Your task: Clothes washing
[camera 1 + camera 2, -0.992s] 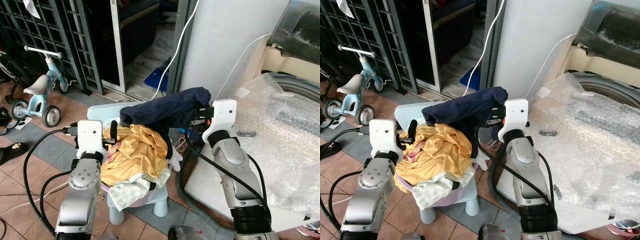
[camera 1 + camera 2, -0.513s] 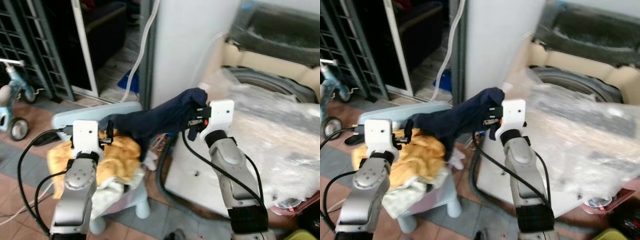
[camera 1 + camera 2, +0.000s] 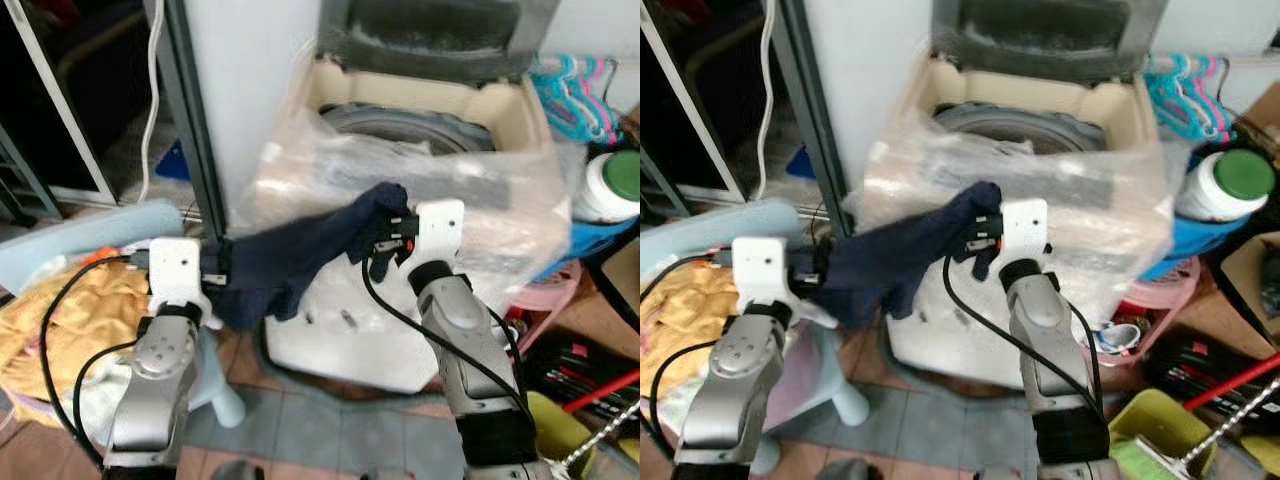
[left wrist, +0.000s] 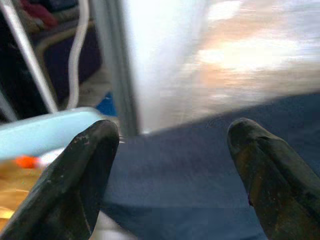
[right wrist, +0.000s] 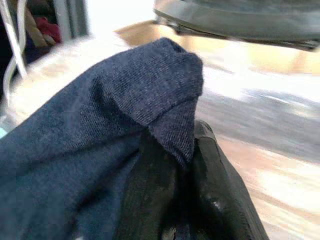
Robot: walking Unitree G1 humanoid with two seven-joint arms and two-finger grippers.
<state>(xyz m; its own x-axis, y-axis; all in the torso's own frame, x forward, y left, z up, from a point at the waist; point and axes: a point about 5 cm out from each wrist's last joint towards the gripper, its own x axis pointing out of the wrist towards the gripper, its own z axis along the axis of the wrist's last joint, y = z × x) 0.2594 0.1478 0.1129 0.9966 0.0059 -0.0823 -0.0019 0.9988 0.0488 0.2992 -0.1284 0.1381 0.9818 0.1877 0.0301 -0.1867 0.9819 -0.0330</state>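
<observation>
Since the earlier frames the view had turned from the yellow clothes pile [image 3: 50,310] to the washing machine [image 3: 430,90]. The right gripper [image 3: 385,240] was pinched on one end of the dark blue garment [image 3: 300,250], held in front of the plastic-wrapped machine. The cloth hung across to the left gripper [image 4: 170,170], whose fingers [image 4: 85,180] were spread apart over the fabric.
</observation>
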